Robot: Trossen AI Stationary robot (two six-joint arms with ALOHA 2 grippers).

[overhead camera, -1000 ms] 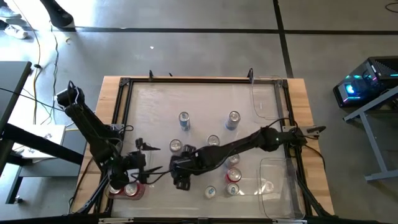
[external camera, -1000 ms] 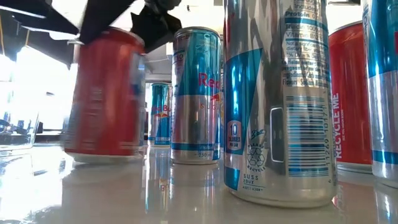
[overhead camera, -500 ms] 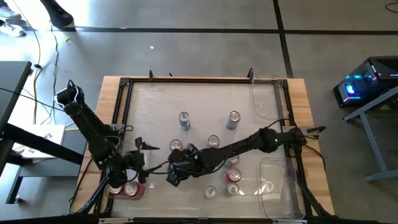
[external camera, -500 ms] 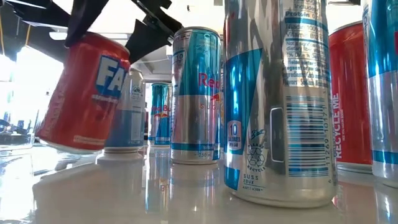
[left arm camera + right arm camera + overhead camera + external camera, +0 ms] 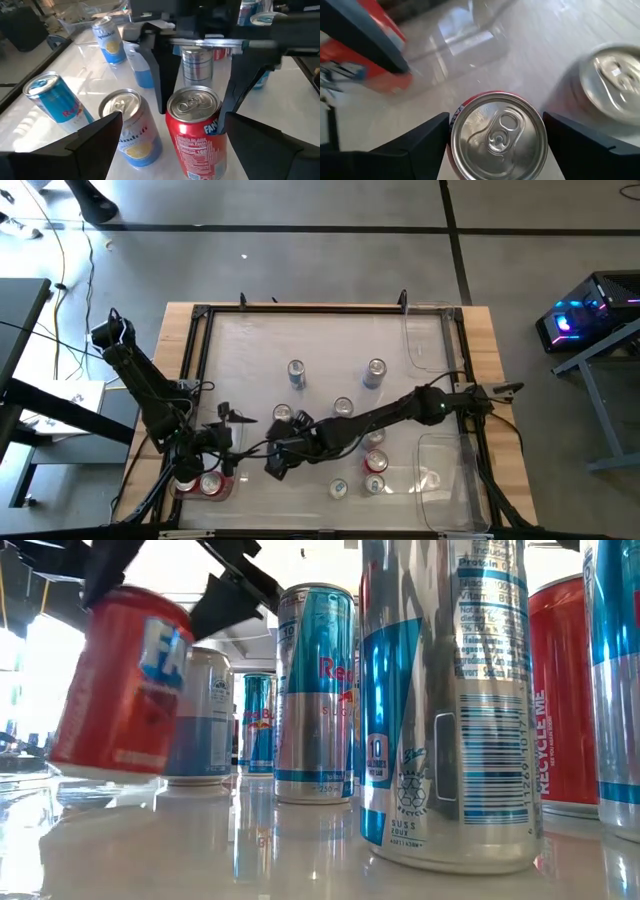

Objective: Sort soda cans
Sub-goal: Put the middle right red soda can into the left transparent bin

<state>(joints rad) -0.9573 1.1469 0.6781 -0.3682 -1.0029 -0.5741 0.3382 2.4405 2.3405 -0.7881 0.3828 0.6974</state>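
My right gripper (image 5: 276, 464) reaches across to the table's near left part and is shut on a red soda can (image 5: 125, 680). The same can (image 5: 195, 130) shows in front of my left gripper (image 5: 226, 452), which is open beside the near-left bin and touches nothing. Several more cans stand upright on their bases on the table: silver-blue ones (image 5: 296, 371) (image 5: 375, 370) farther back, red ones (image 5: 375, 463) near the right. Two red cans (image 5: 198, 485) sit in the near-left bin. My right gripper pinches the red can between its two fingers (image 5: 228, 595) at the upper wall just under the silver rim (image 5: 497, 135). The fingers come from above, slanting down. The can is lifted clear of the table and hangs tilted below them.
Clear plastic bins lie at the right side, one far (image 5: 425, 340) and one near (image 5: 440, 470). A black frame (image 5: 200, 315) borders the glossy table top. A silver-blue can (image 5: 455, 700) stands close to the low camera. Bare surface lies at the far left of the table.
My right gripper has carried the red can toward the table's left edge, closer to my left gripper. The can stood about upright a second ago; now it is raised off the surface and tilted.
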